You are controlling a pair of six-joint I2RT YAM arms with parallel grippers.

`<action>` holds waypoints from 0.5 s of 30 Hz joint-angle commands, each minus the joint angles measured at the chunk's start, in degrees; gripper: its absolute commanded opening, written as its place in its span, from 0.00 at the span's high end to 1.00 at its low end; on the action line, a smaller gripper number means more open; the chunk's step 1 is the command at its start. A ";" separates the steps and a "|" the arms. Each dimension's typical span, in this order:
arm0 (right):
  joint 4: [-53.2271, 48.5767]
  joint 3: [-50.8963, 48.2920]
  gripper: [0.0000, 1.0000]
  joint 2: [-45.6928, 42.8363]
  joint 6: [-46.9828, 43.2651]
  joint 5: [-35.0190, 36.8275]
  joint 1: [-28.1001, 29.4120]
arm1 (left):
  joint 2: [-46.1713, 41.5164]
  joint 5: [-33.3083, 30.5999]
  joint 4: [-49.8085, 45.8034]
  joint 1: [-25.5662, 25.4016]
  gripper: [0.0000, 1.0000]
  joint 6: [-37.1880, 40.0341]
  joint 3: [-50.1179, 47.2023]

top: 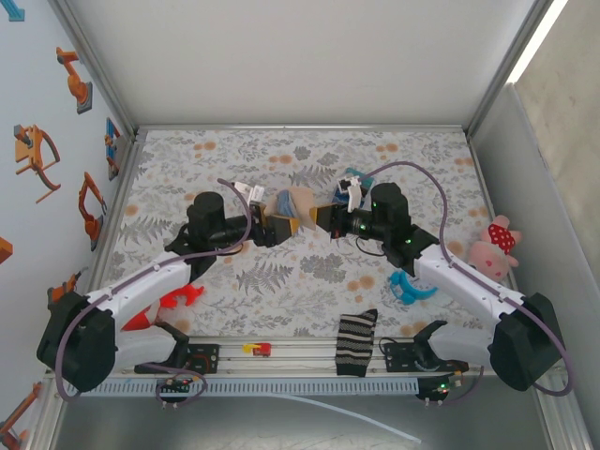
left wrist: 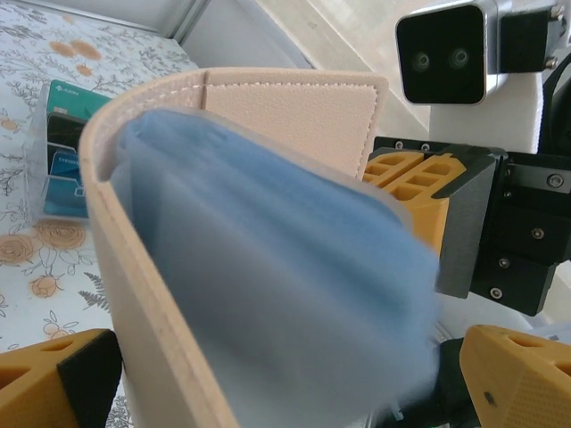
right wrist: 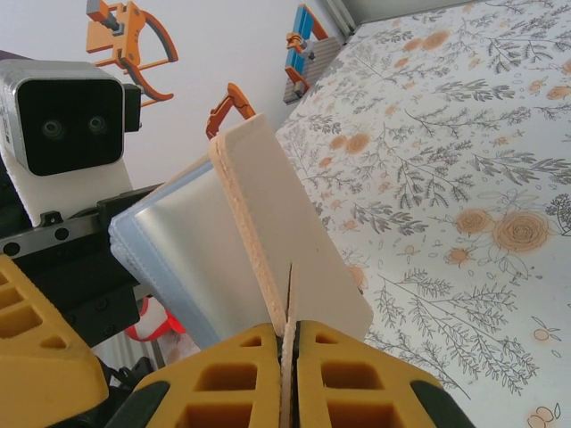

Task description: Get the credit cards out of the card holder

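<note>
Tan card holder (top: 298, 202) with light blue inside, grey-leaf floral table cover (top: 281, 272), black-and-white striped sock (top: 355, 343)

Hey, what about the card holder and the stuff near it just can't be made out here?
- Left wrist view: the card holder's blue inner panels are blurred, too near the lens; any cards inside cannot be told.
- Left wrist view: the teal and blue block is partly hidden behind the card holder; print unreadable.
- Right wrist view: the right gripper covers the card holder's lower edge.

Yellow-orange ribbed fingers (right wrist: 366, 379) are fitted to the right gripper (right wrist: 287, 348); a purple cable (top: 422, 172) is looped behind its black, seemingly green-lit wrist (top: 389, 211).
</note>
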 commanded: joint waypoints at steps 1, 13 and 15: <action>1.50 2.13 1.00 -0.76 0.55 0.75 0.41 | 1.01 0.42 0.78 -1.03 0.06 0.10 2.61; -0.50 1.94 1.00 -1.72 -0.19 3.48 0.41 | -0.33 0.61 -2.86 -1.51 0.38 1.78 3.61; -0.05 2.02 1.00 -1.52 0.16 3.07 0.41 | -0.36 0.67 -3.40 -1.47 0.42 2.05 3.68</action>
